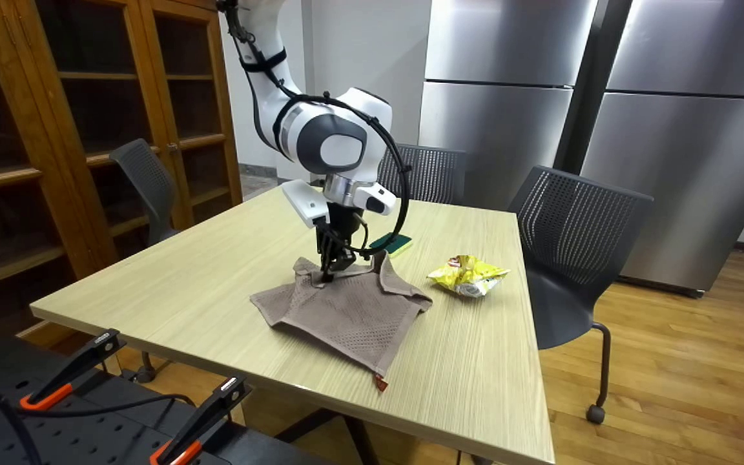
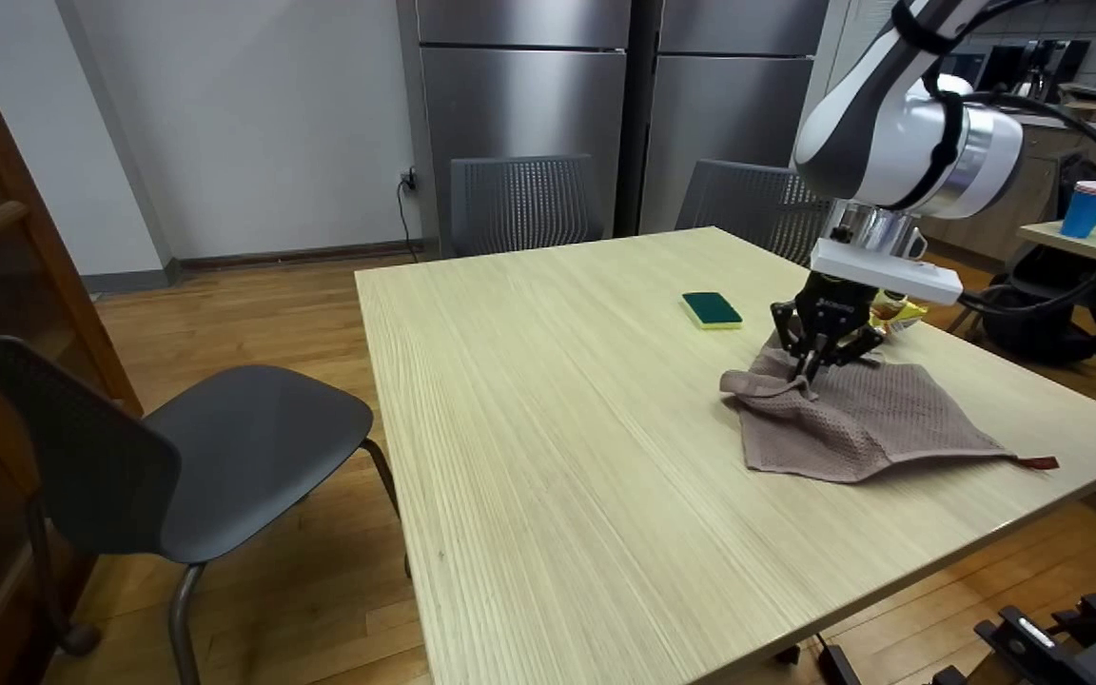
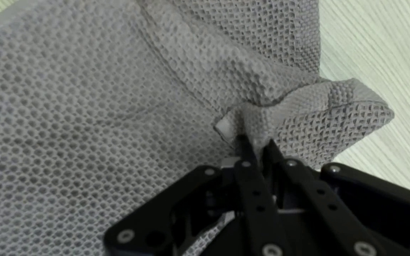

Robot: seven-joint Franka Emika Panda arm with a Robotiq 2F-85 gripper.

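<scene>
Saw the gripper pointing down at the pale wood-grain table, with both fingers drawn nearly together and clamped on a pinched ridge of the taupe waffle-weave towel. Found fabric bunched between the fingertips in the wrist view, beside a small whitish patch, with a folded corner poking out past them toward the right. Found the towel itself lying on the tabletop beneath the gripper, rumpled and turned over on itself around the grip, smoother toward a corner ending in a reddish-brown tab.

Noted a crumpled yellow snack bag on the same table, near the towel but apart from it; could not make out its contents. Noted a green-and-yellow scouring sponge, also near the towel, lying green face up and partly hidden behind the black cable in an exterior view. Beyond, saw a glass-doored wooden cabinet with shelves behind the panes, too dark inside to tell more. Saw a tall stainless-steel refrigerator with doors closed, contents hidden. Spotted a blue cup standing on a distant table, interior out of sight.
</scene>
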